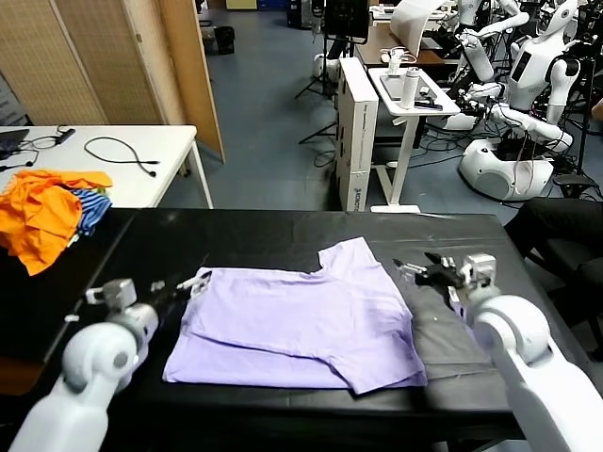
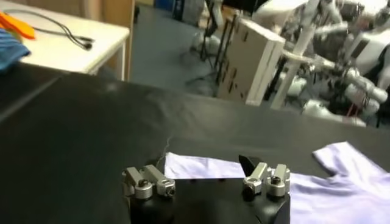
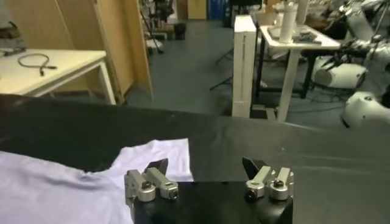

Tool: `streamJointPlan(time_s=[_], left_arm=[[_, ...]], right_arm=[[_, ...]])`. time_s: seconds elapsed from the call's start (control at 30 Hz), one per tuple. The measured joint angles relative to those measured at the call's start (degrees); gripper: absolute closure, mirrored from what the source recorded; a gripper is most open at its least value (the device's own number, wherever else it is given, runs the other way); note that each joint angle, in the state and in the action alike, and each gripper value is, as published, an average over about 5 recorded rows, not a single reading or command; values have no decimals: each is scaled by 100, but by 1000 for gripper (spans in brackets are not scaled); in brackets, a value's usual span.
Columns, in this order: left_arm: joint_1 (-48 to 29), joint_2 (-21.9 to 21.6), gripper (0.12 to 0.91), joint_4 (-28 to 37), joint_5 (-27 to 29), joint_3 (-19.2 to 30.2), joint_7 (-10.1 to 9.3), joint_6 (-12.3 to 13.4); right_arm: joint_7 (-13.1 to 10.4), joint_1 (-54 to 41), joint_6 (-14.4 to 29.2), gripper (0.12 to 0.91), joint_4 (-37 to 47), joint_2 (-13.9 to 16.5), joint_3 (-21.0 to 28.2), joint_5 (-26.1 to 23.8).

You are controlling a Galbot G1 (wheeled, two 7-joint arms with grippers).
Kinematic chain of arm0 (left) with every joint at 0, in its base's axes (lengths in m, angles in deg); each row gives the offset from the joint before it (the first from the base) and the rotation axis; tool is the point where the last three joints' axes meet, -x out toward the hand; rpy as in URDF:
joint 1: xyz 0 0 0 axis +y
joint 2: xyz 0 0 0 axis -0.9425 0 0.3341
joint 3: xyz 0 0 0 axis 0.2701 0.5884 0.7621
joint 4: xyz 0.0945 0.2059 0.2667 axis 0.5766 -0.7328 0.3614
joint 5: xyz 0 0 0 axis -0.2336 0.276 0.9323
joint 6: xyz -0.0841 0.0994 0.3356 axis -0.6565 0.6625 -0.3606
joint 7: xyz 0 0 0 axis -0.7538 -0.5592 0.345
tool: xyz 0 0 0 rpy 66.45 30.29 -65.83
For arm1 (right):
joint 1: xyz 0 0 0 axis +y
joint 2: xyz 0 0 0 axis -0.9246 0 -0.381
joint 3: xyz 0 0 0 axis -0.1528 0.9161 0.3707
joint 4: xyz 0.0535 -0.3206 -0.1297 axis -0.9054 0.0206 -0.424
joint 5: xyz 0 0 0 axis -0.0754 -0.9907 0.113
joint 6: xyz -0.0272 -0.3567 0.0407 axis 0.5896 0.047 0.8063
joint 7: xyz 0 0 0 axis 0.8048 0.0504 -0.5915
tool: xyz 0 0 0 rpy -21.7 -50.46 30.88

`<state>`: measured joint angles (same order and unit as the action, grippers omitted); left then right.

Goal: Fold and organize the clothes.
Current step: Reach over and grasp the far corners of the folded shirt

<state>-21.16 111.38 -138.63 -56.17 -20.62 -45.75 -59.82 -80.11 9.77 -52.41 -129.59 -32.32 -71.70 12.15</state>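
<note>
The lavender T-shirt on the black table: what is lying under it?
The T-shirt lies flat on the black table; its cloth shows all around. Anything beneath the shirt is covered and cannot be seen.

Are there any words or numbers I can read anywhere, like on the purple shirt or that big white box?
None can be read.
Pale lavender short-sleeved cotton T-shirt: plain side up, no print showing.
Tall white cardboard box on the floor: small dark marks low on its side, too small and blurred to read.
Bright orange and blue-striped garment heap: no lettering visible.
</note>
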Motion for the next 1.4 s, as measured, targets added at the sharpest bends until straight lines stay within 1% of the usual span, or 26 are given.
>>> streamJointPlan(time_s=[0.1,0.23,0.33,0.63,0.97,1.07,1.17,1.33,1.4], left_arm=[[-314,-1,123,421,92,206,91,20],[-602,8,123,833,141,394,116,41],[-727,20,123,1017,154,485,123,38],[-810,3,123,1207,122,576,129,-30],[-729,-17,124,1166,118,566,168,-54],[-712,-18,138,1149,128,565,185,-60],[-682,-26,173,1107,137,565,203,-67],[-614,-64,259,1020,154,555,255,-78],[-589,-79,304,998,168,549,278,-79]], right_arm=[[60,-232,0,118,350,-103,230,-147],[66,-468,0,118,668,-236,458,-199],[64,-621,0,118,839,-327,592,-212],[72,-1078,0,118,1311,-537,978,-274],[141,-1378,0,120,1577,-570,1248,-333],[160,-1378,0,170,1603,-572,1254,-343],[174,-1348,0,261,1607,-570,1253,-346],[194,-1295,5,426,1600,-570,1273,-350],[201,-1274,7,478,1600,-579,1276,-353]])
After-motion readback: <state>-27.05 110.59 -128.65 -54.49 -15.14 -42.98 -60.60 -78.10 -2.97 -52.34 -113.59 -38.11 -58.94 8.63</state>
